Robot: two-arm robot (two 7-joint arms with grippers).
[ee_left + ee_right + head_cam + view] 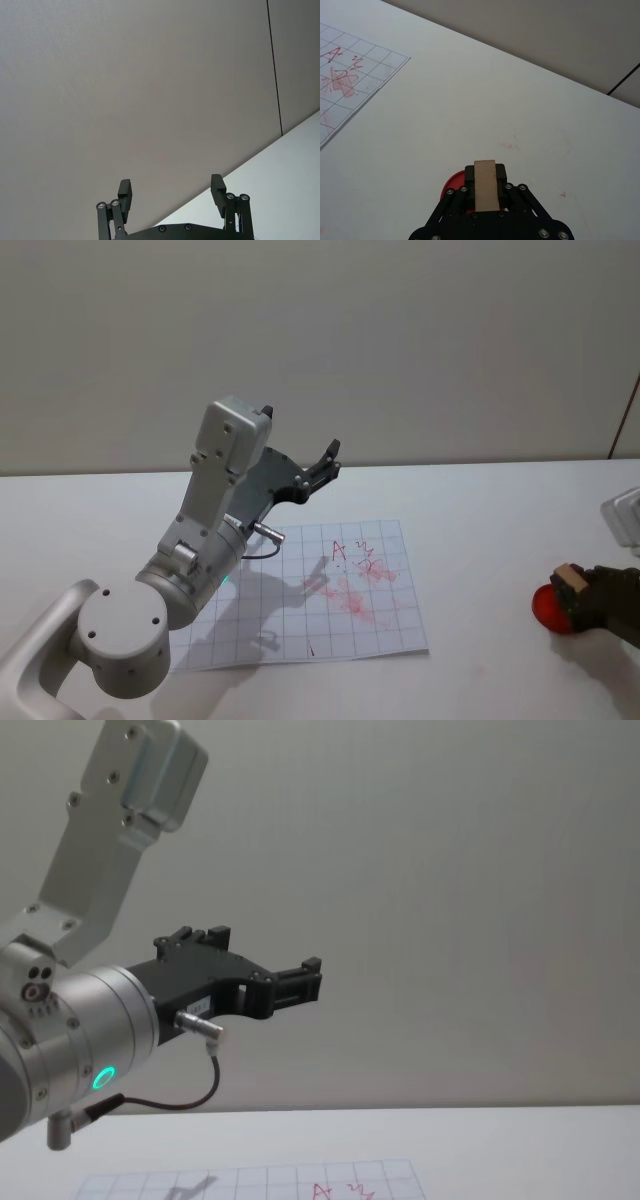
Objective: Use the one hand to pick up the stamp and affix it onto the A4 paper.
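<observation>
Head view: left gripper (328, 462) raised over the far edge of the A4 paper (330, 635), black fingers spread apart and holding nothing, pointing toward the back wall (400, 340). Gridded sheet flat on the white counter (500, 540), red marks near its middle, near-left corner hidden behind the grey arm. At the right edge, right gripper (580, 592) low over the counter, well apart from the paper, fingers pinching the tan stamp (568, 577); a red round pad (550, 608) just beneath, partly covered by the fingers, contact between stamp and pad hard to make out.

Left wrist view: two fingers (125, 192) wide apart, empty, set against the wall, a wedge of counter in one corner.

Right wrist view: fingers (499, 172) pressed against both sides of the stamp (485, 185), its flat wooden top facing the camera, lower end hidden. Red pad (454, 184) peeking out beside the fingers. Faint red smudges (510, 145) on the counter beyond; corner of the paper (355, 75) off to one side, cut off by the frame.

Chest view: left gripper (300, 982) held high, seen from the side, spread hard to judge. Strip of paper (250, 1185) along the bottom, cut off.
</observation>
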